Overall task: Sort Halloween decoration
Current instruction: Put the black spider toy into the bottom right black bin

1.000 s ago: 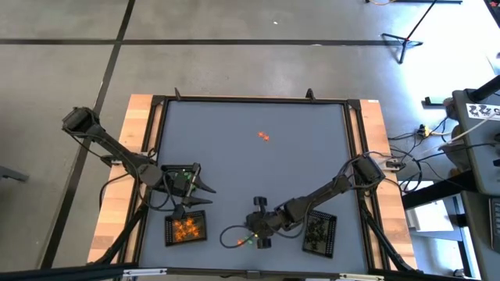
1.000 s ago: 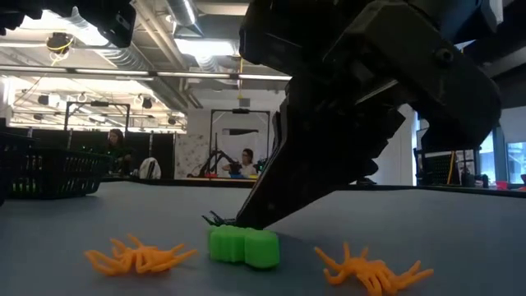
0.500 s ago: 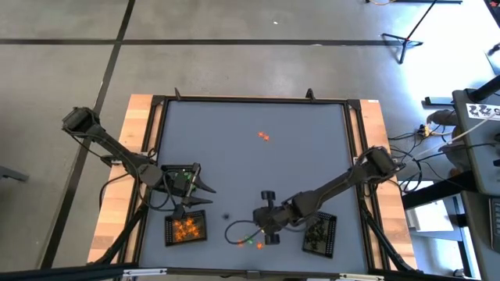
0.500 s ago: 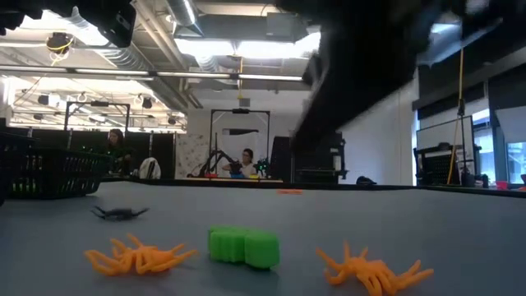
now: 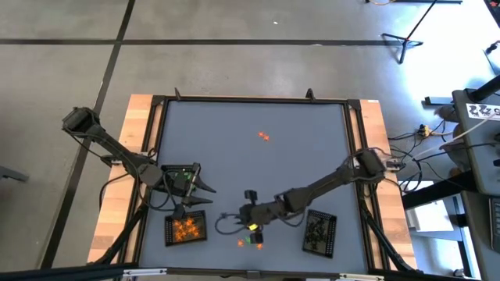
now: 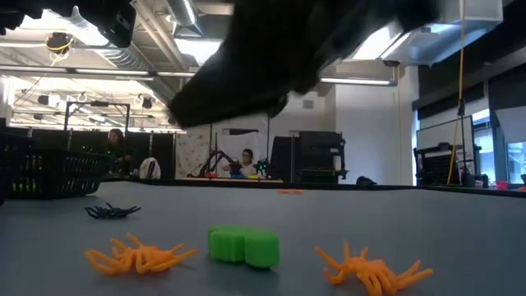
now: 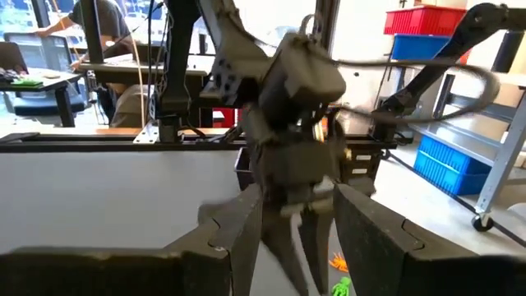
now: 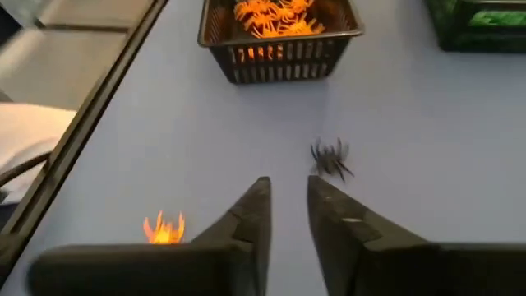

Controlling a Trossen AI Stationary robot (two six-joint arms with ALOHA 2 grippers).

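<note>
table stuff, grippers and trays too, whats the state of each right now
left gripper: open, empty, hovering by the green tray
right gripper: slightly open, empty, above the table
black spider: loose on the table, just ahead of the right gripper
green piece: loose on the table
orange spiders: two loose beside the green piece
orange tray: holds orange spiders
green tray: holds green pieces
</note>
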